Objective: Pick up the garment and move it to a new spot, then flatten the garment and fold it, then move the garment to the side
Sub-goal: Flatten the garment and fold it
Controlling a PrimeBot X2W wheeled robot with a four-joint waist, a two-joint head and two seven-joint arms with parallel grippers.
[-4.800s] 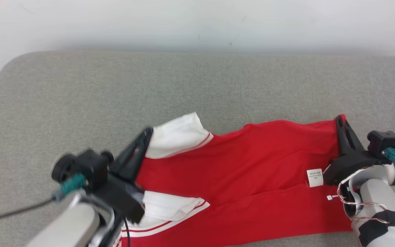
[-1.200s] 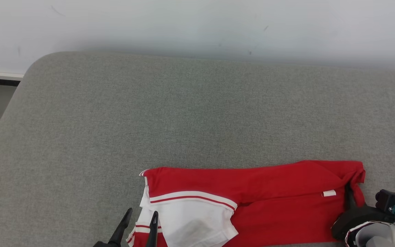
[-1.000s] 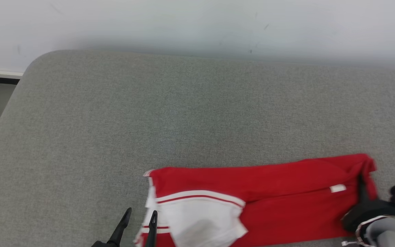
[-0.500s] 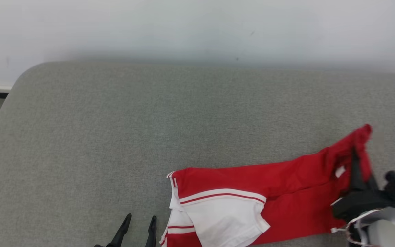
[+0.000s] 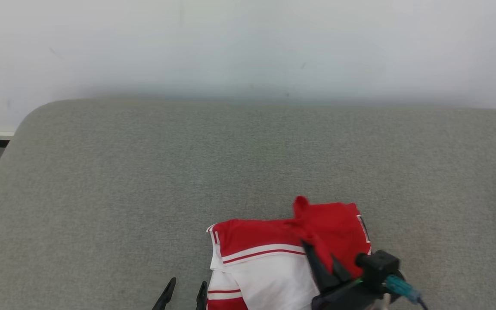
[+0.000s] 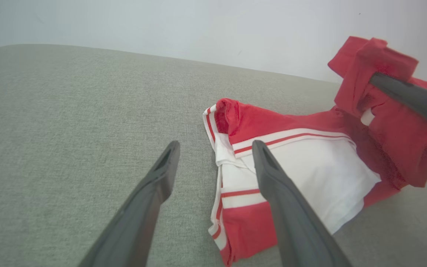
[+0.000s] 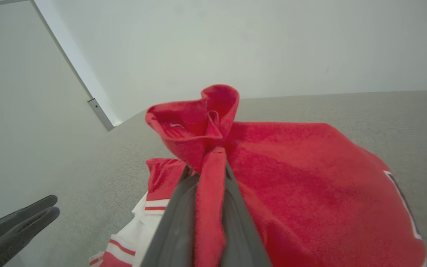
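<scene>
Garment [image 5: 265, 241] lies on the grey surface [image 5: 144, 172]; right gripper [image 5: 318, 254] pinches its raised red end, left gripper [image 5: 188, 283] gapes open alongside.

Low at the front, left jaws wide apart, fingers [image 6: 153, 193] forward; right jaws tight on the garment [image 7: 291, 178].

The red-and-white knit garment [image 5: 269, 241] lies on the near part of my grey fabric-covered tabletop [image 5: 144, 172], right of centre. My left tool [image 5: 187, 285] hangs just left of it. My right tool [image 5: 319, 253] sits over its right half, a raised fold between the fingers. A white wall [image 5: 248, 43] stands behind.
</scene>
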